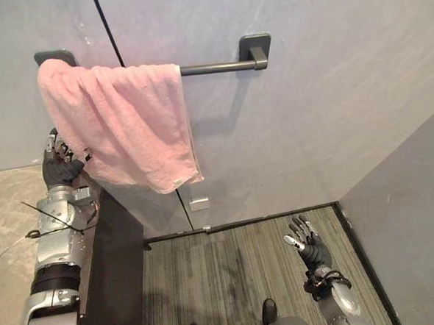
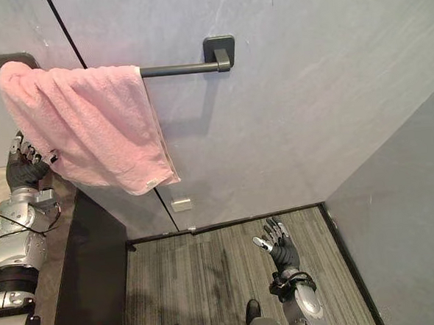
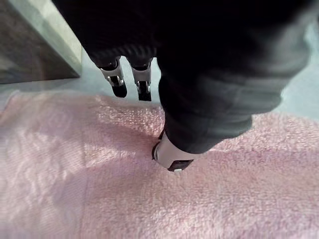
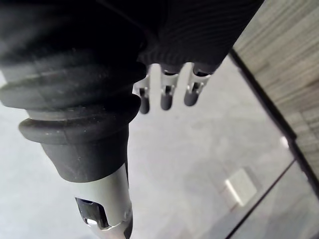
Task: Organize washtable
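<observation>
A pink towel [image 1: 122, 124] hangs draped over the left part of a dark towel bar [image 1: 218, 67] fixed to the grey wall. My left hand [image 1: 59, 168] is raised beside the towel's lower left edge. In the left wrist view its fingers [image 3: 119, 84] are straight just off the cloth [image 3: 75, 174], and its thumb [image 3: 172, 158] rests against the towel. My right hand [image 1: 311, 249] hangs low at the right over the striped floor, open with fingers [image 4: 167, 97] spread and nothing in it.
A dark cabinet side [image 1: 113, 272] stands at the lower left, with a beige counter top [image 1: 6, 205] beyond it. A small white plate [image 1: 199, 203] sits on the wall under the towel. A grey partition [image 1: 412, 217] closes the right side.
</observation>
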Controlling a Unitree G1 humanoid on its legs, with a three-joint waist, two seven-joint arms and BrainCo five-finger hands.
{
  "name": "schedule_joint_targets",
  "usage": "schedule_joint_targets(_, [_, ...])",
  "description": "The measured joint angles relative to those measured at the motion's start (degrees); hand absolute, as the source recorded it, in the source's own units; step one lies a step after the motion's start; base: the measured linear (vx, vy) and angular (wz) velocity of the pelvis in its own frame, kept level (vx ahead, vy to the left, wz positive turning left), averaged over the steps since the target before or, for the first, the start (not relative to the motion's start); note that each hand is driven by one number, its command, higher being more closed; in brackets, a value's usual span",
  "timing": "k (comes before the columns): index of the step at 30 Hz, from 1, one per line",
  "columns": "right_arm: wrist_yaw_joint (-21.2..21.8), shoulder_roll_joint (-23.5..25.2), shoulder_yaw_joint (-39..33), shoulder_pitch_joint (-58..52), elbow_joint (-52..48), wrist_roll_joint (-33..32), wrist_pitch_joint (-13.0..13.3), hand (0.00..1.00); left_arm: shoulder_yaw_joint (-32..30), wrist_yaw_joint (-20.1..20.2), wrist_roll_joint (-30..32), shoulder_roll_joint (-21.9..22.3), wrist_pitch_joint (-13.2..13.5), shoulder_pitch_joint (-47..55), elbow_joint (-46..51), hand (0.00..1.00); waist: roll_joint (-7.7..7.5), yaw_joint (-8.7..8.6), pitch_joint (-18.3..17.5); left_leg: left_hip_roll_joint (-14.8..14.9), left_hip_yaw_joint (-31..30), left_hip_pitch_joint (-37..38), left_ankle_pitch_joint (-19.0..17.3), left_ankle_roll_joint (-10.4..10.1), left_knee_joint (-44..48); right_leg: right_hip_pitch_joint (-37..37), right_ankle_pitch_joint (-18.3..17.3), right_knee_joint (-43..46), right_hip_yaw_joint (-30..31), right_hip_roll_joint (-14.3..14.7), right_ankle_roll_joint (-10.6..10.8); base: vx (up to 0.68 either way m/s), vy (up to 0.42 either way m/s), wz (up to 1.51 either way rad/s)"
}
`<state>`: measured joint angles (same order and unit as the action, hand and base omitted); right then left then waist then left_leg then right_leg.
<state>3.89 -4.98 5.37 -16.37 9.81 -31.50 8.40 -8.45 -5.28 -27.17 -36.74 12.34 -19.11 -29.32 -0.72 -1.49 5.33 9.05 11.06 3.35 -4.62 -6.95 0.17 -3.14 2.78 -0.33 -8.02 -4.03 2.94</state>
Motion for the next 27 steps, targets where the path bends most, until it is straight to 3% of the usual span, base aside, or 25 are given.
schedule_joint_targets(6, [0.63, -1.94, -0.18, 3.61, -8.71, -2.02, -0.28, 0.0, 2.32, 0.36, 0.9, 0.12, -0.86, -2.23, -0.12, 1.0, -0.44, -0.66, 0.94, -0.03, 0.02, 0.47, 0.0, 0.0, -0.06, 1.34, 1.25, -1.92, -0.02, -0.02, -0.02, -0.01, 0.0, 0.0])
schedule_joint_targets(16, [2.48, -16.67, 2.38, 29.76, -11.47, -11.38, -0.2, 0.0, 6.95, 1.63, 0.82, 0.95, -0.9, -7.45, -1.23, 1.0, -0.16, -0.28, 1.46, -0.2, -0.15, 0.42, 0.03, -0.02, -0.05, 3.12, 2.98, -5.26, -0.57, -0.03, -0.03, 0.0, 0.0, 0.03])
schedule_joint_targets(19, [1.18, -20.37, 5.69, 38.75, -9.39, -11.31, -0.23, 0.0, 7.97, 1.39, 0.38, 2.41, -0.91, -9.15, -1.24, 1.0, 0.03, 0.81, 1.58, -0.21, -0.24, 0.38, 0.03, -0.01, -0.05, 3.15, 3.0, -5.26, -0.9, -0.05, -0.03, -0.01, -0.001, 0.05])
schedule_joint_targets(22, [-0.82, -20.73, 10.48, 50.25, -0.45, -11.34, -1.41, 0.0, 8.93, 1.35, -0.46, 3.51, -0.9, -9.86, -1.23, 1.0, 0.31, 1.4, 1.74, -0.27, -1.05, 0.58, 0.06, 0.0, 0.18, 3.39, 3.15, -5.27, -1.44, -0.06, -0.07, -0.01, -0.003, 0.09])
schedule_joint_targets(27, [-3.79, -20.87, 14.5, 58.61, 5.09, -11.38, -2.61, 0.0, 9.02, 0.4, -1.6, 6.17, -0.9, -10.11, -1.0, 1.0, 1.31, 2.67, 2.35, -0.36, -2.15, -0.08, 0.55, 0.11, 0.28, 3.48, 4.27, -5.31, -2.14, -0.17, -0.53, -0.04, 0.008, 0.15])
